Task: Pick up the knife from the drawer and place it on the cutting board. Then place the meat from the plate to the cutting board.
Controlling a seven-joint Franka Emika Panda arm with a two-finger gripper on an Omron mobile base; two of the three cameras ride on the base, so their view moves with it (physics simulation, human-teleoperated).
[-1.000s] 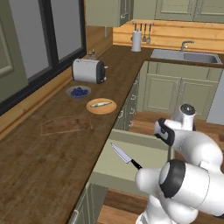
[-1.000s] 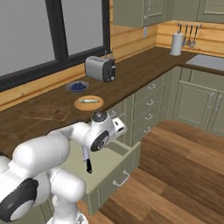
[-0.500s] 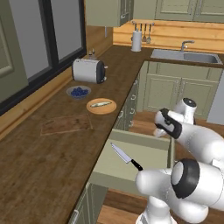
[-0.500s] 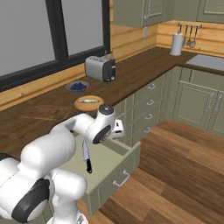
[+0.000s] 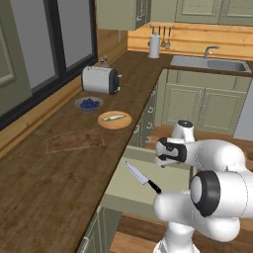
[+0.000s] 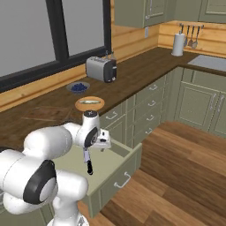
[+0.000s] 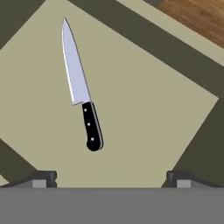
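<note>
Nothing moved yet: knife (image 7: 83, 92) flat in the open drawer (image 7: 144, 127) at frame centre, gripper (image 7: 109, 178) spread wide and empty above, meat (image 5: 112, 117) on plate (image 5: 122, 122), cutting board (image 5: 74, 140) bare at left.

knife (image 6: 88, 161) flat in the open drawer (image 6: 115, 170), gripper (image 6: 103, 144) just above

kitchen | wood counter (image 5: 59, 168) | sink (image 5: 210, 63) | toaster (image 5: 100, 80) | green cabinets (image 5: 207, 106)
</note>
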